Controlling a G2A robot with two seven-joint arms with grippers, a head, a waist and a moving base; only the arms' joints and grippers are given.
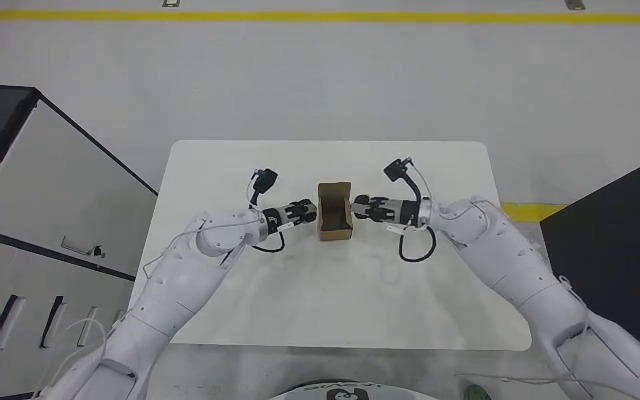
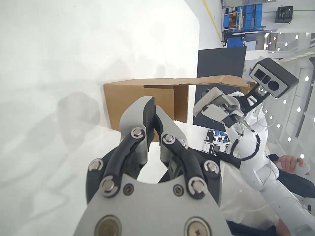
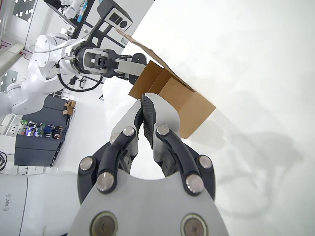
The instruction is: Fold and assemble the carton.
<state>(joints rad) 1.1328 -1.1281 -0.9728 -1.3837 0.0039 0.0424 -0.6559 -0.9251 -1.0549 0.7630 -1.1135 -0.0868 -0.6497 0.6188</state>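
L gripper [image 1: 307,212]: fingers [image 2: 136,116] together, nothing visible btwn the pads. The tips sit right at the side wall of the carton [image 1: 334,208]. Prob. reason: closed fingers act as a blunt pusher, which braces a thin cardboard wall better than a pinch would.

Carton: stands open-topped on the surface [image 1: 420,290], straight ahead of the L fingertips and straight ahead of the R ones, so it's sandwiched btwn the two sets. Walls look squared up already. One long flap [image 2: 209,81] juts out from the top edge, past the L fingertips and toward the R arm, not yet folded down. Task approx. mid-way: body formed, top open.

R gripper [image 1: 358,210]: fingers [image 3: 167,114] also together, pads meeting w/ no cardboard seen btwn them. The tips are at the upper edge of the opposite wall. Prob. reason: it mirrors the L side, so equal opposing pressure keeps the light box from sliding or skewing.

Risk, as a judgement: push from one side only and the carton scoots or racks out of square.
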